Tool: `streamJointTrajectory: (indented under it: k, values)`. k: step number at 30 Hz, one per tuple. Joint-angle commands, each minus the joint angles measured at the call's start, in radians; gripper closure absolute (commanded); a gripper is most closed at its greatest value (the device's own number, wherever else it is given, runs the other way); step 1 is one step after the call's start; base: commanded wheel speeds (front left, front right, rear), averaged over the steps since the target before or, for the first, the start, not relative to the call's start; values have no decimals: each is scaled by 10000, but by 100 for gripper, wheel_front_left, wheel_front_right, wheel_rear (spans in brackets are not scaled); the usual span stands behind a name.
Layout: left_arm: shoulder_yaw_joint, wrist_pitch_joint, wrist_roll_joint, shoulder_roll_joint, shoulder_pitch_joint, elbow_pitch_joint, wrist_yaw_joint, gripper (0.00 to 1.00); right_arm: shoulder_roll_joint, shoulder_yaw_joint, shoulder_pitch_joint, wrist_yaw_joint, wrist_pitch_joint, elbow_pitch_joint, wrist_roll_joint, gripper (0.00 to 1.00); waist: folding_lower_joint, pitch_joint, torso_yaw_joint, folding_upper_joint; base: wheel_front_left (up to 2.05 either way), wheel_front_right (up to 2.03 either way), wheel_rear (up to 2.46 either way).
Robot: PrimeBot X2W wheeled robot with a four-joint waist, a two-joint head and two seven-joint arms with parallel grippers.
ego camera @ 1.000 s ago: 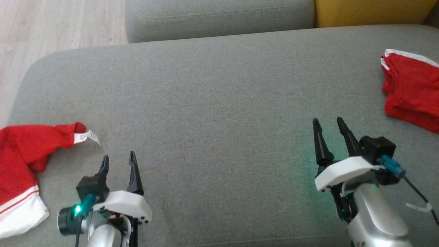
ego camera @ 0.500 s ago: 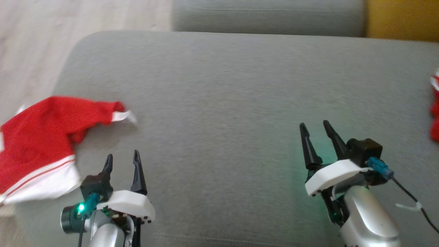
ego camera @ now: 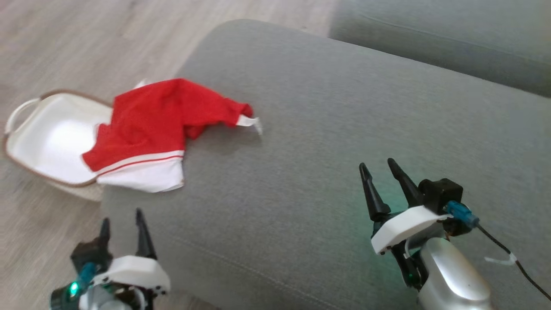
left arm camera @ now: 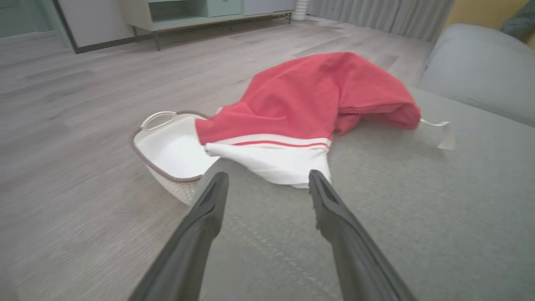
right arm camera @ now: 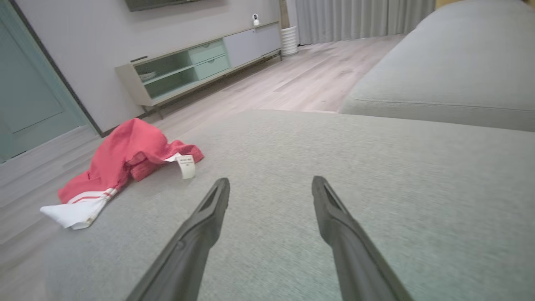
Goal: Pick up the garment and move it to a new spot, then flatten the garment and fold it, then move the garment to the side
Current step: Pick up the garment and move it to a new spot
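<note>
Head view first, and the whole picture has swung: the camera has turned left, so the red garment now sits in the upper left of the frame instead of clipped at the edge. That is the robot turning, not the cloth moving. The garment lies crumpled at the left end of the sofa cushion, its white hem draped over the edge above a white basket on the floor, which was out of frame a second ago. The other red piece seen at the far right earlier has dropped out of frame. The left tool is spread and empty, low in the frame just off the cushion's corner. The right tool is spread too, well apart from the cloth.

Left wrist view: the fingers are parted, pointing straight at the white hem, near it but not touching. To me this reads as lining up for the pick; nothing is lifted yet.

Right wrist view: the fingers are parted over bare cushion, with the garment far off at the left and its label lying on the fabric.
</note>
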Motion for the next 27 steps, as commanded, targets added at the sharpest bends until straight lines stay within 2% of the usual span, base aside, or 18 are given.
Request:
streamJointTrajectory:
  k: [1, 6, 13, 20, 27]
  values:
    - [534, -53, 51, 112, -286, -361, -14, 0, 101, 256, -177, 65, -111, -264, 104, 0, 0, 38, 245, 0, 0, 0, 0]
    - [1018, -53, -66, 112, -434, -345, -166, 0, 101, 421, -418, 65, -111, -299, 27, 0, 0, 430, 20, 0, 0, 0, 0]
    - [1704, -53, -417, 112, -1708, 0, -651, 0, 101, 492, -1092, 65, -111, -638, -369, 0, 0, 1699, -645, 0, 0, 0, 0]
    - [2279, -53, 44, 154, -3322, 1099, -1209, 0, 101, 501, -1599, 65, -111, -1171, -1032, 0, 0, 2700, -1188, 0, 0, 0, 0]
    - [2702, -53, 207, 533, -4453, 2724, -1444, 0, 101, 457, -1820, 65, -2, -1753, -1374, 0, 0, 3252, -1598, 0, 0, 0, 0]
